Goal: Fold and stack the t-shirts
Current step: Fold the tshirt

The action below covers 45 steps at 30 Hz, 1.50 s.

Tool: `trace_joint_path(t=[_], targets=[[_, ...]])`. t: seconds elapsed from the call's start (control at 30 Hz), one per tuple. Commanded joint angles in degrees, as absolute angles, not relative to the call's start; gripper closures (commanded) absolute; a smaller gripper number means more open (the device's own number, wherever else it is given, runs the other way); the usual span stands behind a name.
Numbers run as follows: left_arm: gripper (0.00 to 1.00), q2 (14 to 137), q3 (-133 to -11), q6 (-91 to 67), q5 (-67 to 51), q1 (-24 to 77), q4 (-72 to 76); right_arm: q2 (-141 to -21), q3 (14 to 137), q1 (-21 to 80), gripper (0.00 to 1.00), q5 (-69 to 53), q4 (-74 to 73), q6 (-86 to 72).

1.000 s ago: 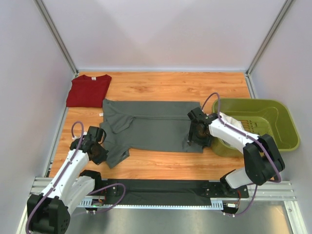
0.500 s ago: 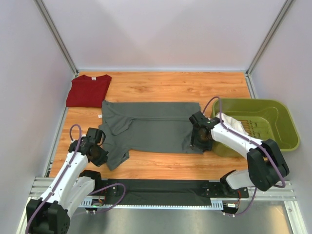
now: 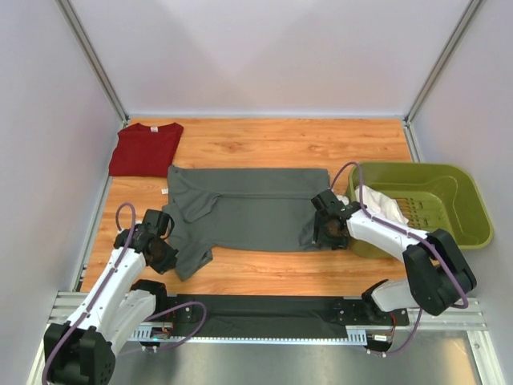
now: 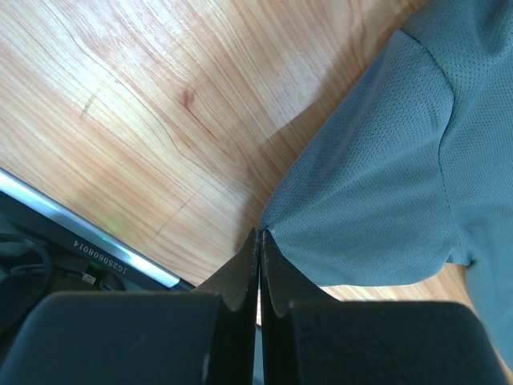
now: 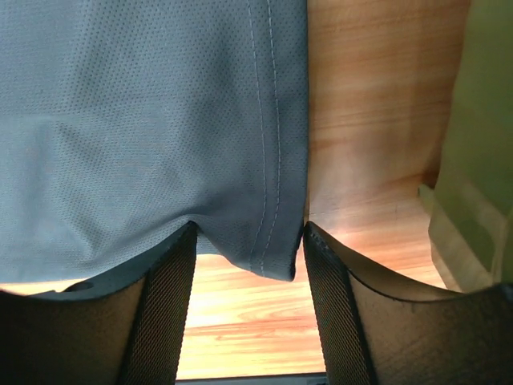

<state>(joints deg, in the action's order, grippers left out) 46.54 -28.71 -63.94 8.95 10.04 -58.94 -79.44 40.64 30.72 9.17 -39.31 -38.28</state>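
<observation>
On the wooden table (image 3: pixel 280 136), the dark grey t-shirt (image 3: pixel 248 212) lies spread flat between my two arms, neck end to the left. My left gripper (image 4: pixel 258 241) is clenched on the tip of its near sleeve. My right gripper (image 5: pixel 248 233) stands released, fingers astride the near hem corner, beside the olive-green basket (image 3: pixel 474 210). The dark red t-shirt (image 3: pixel 146 148) lies folded in the far-left corner.

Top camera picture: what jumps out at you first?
A big dark grey cotton t-shirt spread flat across the middle of the wooden table. The left claw pinches its sleeve, and the right claw stands open around its hem corner. A folded dark red t-shirt lies at the far left, an olive-green plastic basket at the right.
</observation>
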Motion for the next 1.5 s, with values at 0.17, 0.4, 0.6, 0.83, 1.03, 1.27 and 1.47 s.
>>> trace_joint_path(t=[0.17,0.4,0.6,0.83,1.03,1.27,1.47], targets=[[1.0,46.23,-33.75,-62.05,11.86,10.11,-60.2,-77.88,43.06,29.97,0.65,15.29,-40.34,-38.58],[1.0,46.41,-34.72,-61.79,11.87,10.11,-59.77,-76.64,45.88,30.06,0.65,14.77,-44.47,-39.11],[1.0,46.23,-35.07,-61.7,12.13,10.2,-59.68,-77.17,45.7,30.06,0.65,13.89,-44.3,-38.67],[1.0,46.14,-34.89,-62.05,12.22,10.11,-59.77,-78.66,45.35,29.97,0.78,12.66,-43.24,-38.93],[1.0,46.23,-36.12,-62.05,13.62,10.11,-60.38,-79.45,45.79,30.06,0.98,11.78,-43.42,-38.85],[1.0,47.02,-41.92,-60.38,15.2,10.11,-60.38,-81.2,53.87,29.88,1.0,14.24,-46.32,-35.69],[1.0,47.28,-45.26,-60.12,17.05,10.19,-58.98,-84.37,60.9,29.53,1.0,17.31,-47.2,-32.96]])
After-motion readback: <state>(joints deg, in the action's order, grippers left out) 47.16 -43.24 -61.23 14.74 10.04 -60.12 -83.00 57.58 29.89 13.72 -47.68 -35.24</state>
